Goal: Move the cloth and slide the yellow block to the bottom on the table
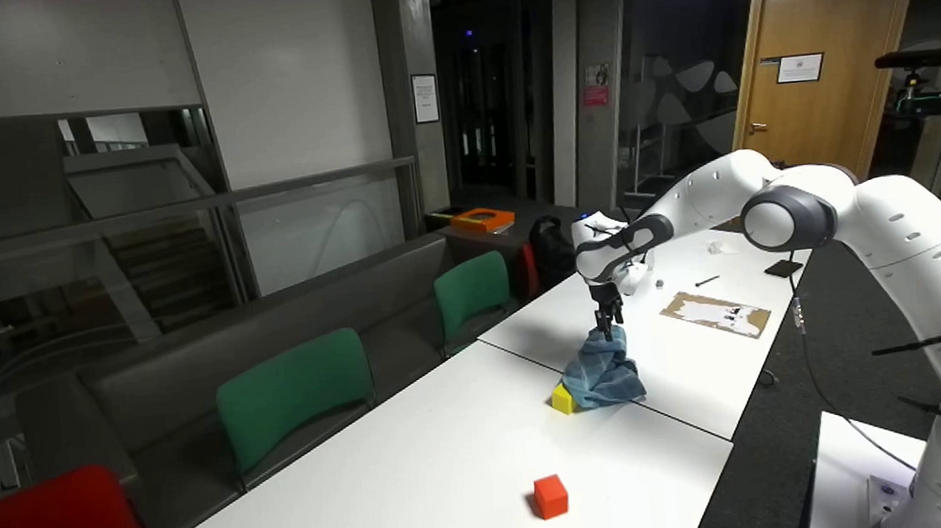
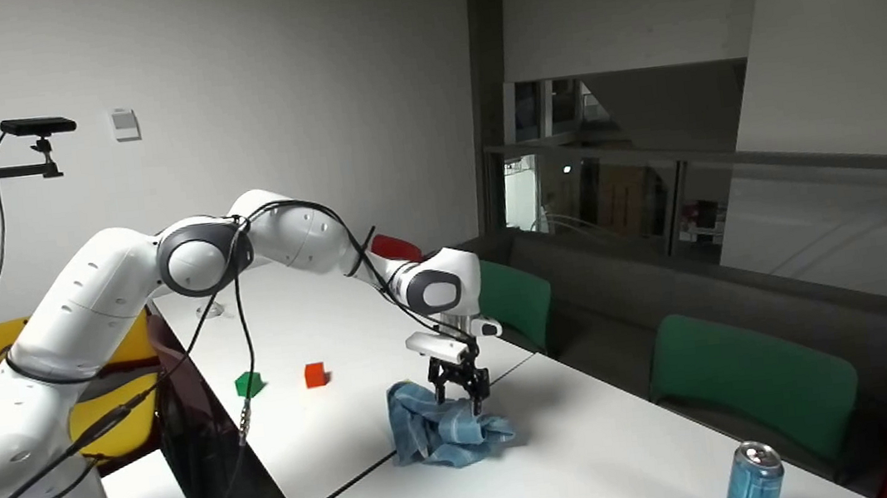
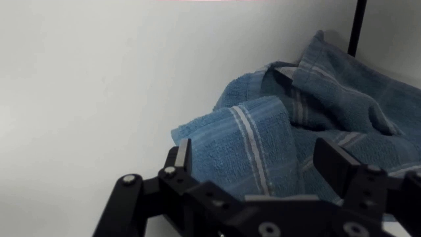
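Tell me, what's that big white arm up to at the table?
A robot is stretched over the table, its pincer at the crumpled cloth. The jaws stand open, a fold showing between them, so the cloth isn't gripped yet. The yellow block shows at the cloth's edge; whether it is partly covered, I can't tell. Likely the cloth gets moved first, then the block slid along.
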`<state>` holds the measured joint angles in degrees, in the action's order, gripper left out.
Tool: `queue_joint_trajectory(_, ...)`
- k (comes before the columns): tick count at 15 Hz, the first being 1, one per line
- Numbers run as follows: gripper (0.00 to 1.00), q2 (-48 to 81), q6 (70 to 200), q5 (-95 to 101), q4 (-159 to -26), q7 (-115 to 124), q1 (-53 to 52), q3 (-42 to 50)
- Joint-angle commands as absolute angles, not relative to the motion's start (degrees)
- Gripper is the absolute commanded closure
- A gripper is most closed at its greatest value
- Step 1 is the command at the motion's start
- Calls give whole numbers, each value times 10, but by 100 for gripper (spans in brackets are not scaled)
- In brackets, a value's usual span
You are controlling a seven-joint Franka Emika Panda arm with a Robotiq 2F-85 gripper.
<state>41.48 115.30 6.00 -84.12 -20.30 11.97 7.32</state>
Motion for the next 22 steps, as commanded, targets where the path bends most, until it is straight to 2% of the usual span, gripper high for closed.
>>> queue_joint_trajectory(1,0,451,1155,77,-803,-223,138,67)
queue_joint_trajectory(4,1,469,1153,82,-787,-220,140,68)
queue_joint_trajectory(5,26,473,1151,85,-782,-219,139,68)
queue_joint_trajectory(7,29,482,1142,89,-770,-215,138,69)
queue_joint_trajectory(13,72,480,1138,90,-769,-201,142,76)
queue_joint_trajectory(16,97,469,1144,89,-783,-182,148,88)
queue_joint_trajectory(17,100,466,1144,89,-789,-174,151,95)
queue_joint_trajectory(22,100,466,1143,75,-804,-144,188,113)
